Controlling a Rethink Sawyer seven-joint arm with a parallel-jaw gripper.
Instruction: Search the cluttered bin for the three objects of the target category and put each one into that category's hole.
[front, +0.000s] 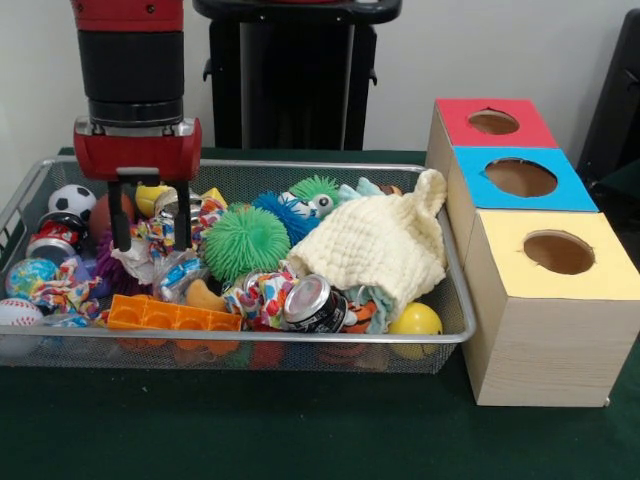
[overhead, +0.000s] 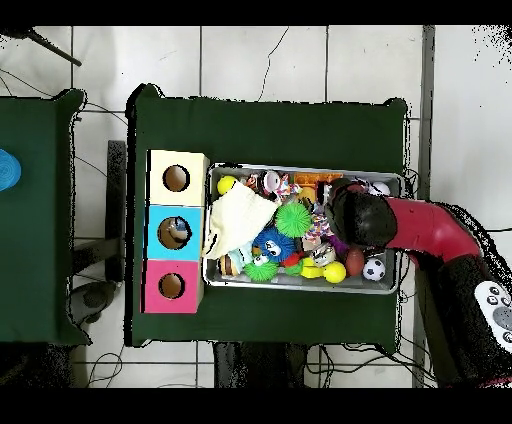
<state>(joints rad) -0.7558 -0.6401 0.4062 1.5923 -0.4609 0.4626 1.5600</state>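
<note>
The wire-mesh bin (front: 250, 340) is full of toys; it also shows in the overhead view (overhead: 300, 287). My gripper (front: 151, 243) is lowered into the bin's left part, and its two black fingers (front: 120, 225) stand wide apart, open. Between and just below the tips lie a crumpled colourful spotted wrapper and a crinkly see-through piece that looks like a plastic bottle (front: 133, 262). Another crinkly clear piece with a blue label (front: 180, 275) lies beside the right finger. The blue-topped hole (front: 520, 177) is in the middle box on the right. In the overhead view my wrist (overhead: 358, 218) hides the fingers.
A cream cloth (front: 375, 245) covers the bin's right half. A silver can (front: 315, 303), a green spiky ball (front: 245, 240), an orange tray (front: 170, 315) and a yellow ball (front: 415, 320) lie in the bin. The red-topped hole (front: 493, 122) and the yellow-topped hole (front: 558, 252) flank the blue one.
</note>
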